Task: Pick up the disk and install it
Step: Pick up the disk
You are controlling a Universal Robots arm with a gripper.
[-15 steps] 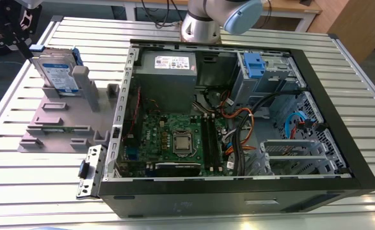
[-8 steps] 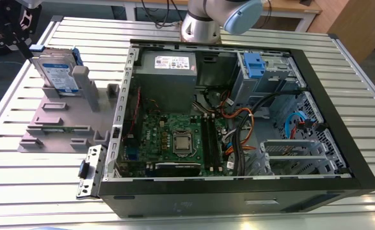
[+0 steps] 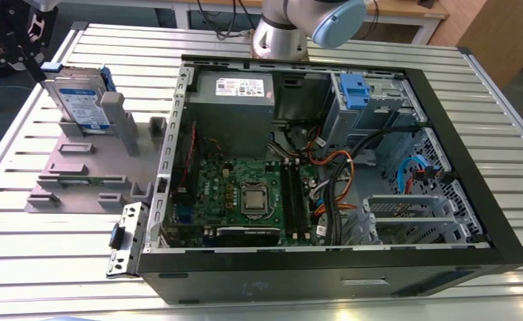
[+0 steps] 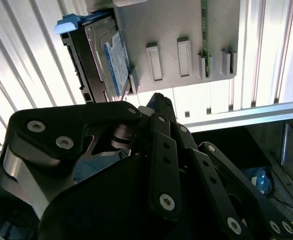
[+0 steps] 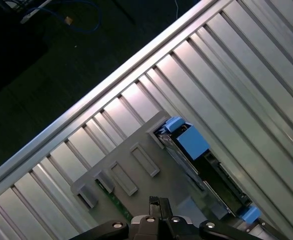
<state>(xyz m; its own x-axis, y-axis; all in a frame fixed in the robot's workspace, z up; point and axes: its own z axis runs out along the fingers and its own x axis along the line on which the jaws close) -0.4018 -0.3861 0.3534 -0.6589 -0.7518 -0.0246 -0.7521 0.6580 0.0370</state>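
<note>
The disk (image 3: 76, 100), a silver-grey drive with a white-and-blue label in a bright blue bracket, stands on edge in a grey holder (image 3: 83, 167) at the exterior view's left. Both wrist views show it from above: the blue bracket end (image 5: 189, 142) in both, the label only in the second. My black gripper (image 3: 16, 43) hangs at the table's far left corner, above and beside the disk without touching it. Its fingertips (image 5: 155, 202) sit together, shut on nothing, and they appear again in the second wrist view (image 4: 156, 100).
An open computer case (image 3: 475, 200) fills the middle and right of the slatted table, with a motherboard (image 3: 243, 194), loose cables and a blue-latched drive bay (image 3: 355, 90) at the back. The holder (image 4: 186, 30) has several empty slots and a green board (image 4: 204, 30). The table edge (image 5: 86, 107) is close by.
</note>
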